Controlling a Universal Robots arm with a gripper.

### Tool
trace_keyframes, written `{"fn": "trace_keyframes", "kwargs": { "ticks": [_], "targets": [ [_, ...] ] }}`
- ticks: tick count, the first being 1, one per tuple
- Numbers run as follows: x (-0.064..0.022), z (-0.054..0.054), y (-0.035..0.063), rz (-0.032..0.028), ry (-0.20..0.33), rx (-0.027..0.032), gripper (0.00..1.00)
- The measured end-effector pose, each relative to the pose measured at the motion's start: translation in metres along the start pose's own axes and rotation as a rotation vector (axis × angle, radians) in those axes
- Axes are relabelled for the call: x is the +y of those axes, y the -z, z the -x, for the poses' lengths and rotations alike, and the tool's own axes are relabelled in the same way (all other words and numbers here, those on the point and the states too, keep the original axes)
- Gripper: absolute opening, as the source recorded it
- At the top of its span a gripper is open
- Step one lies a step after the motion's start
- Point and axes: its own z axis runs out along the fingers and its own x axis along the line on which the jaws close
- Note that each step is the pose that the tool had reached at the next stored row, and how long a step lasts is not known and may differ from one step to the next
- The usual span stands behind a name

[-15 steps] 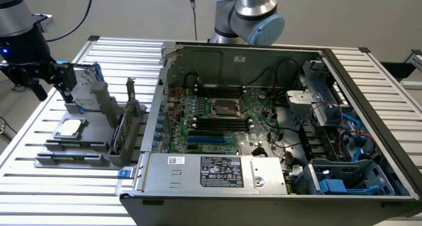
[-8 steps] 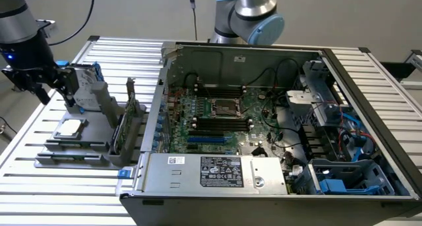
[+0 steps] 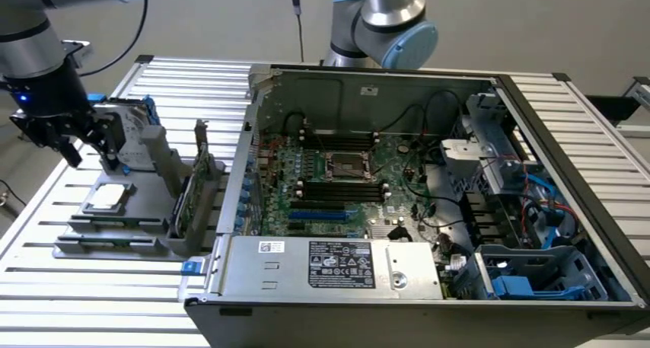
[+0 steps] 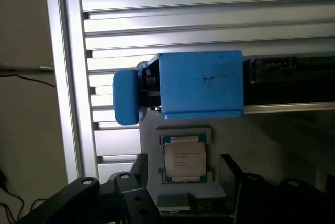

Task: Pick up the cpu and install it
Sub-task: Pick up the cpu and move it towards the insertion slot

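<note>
The cpu (image 3: 108, 197) is a small square chip with a silver-grey top, lying flat in a grey holder (image 3: 117, 222) on the slatted table at the exterior view's left. My black gripper (image 3: 90, 156) hangs open above it, a little toward the table's far side, holding nothing. In the wrist view the cpu (image 4: 184, 157) lies between and below my gripper (image 4: 184, 169), one dark finger (image 4: 140, 169) on each side of it. The dark metal-framed socket (image 3: 345, 165) sits in the middle of the motherboard inside the open computer case (image 3: 568, 211).
A hard drive with a blue bracket (image 4: 201, 85) stands upright in the holder just behind the cpu, close to my fingers. Upright grey plates (image 3: 198, 188) stand between the holder and the case wall. A second arm (image 3: 384, 24) stands behind the case. A power supply (image 3: 345, 266) fills the case's near side.
</note>
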Motion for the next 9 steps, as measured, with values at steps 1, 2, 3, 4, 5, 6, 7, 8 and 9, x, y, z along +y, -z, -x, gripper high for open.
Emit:
{"fn": "trace_keyframes", "kwargs": {
  "ticks": [1, 2, 3, 4, 5, 6, 7, 8, 9],
  "targets": [
    [-0.0002, 0.0, -0.0018, -0.0001, 0.002, 0.0, 0.66],
    [-0.0006, 0.0, -0.0035, -0.0001, 0.005, 0.0, 0.66],
    [-0.0011, 0.0, -0.0054, 0.0, 0.008, -0.0001, 0.66],
    [-0.0017, 0.0, -0.0072, -0.0001, 0.011, -0.0002, 0.66],
    [-0.0026, 0.001, -0.0091, -0.0001, 0.015, -0.0003, 0.66],
    [-0.0034, 0.001, -0.0109, -0.0001, 0.019, -0.0004, 0.66],
    [-0.0042, 0.001, -0.0128, -0.0001, 0.023, -0.0006, 0.66],
    [-0.005, 0.002, -0.0146, -0.0001, 0.026, -0.0007, 0.66],
    [-0.0058, 0.002, -0.0164, -0.0002, 0.03, -0.0007, 0.66]
  ]
}}
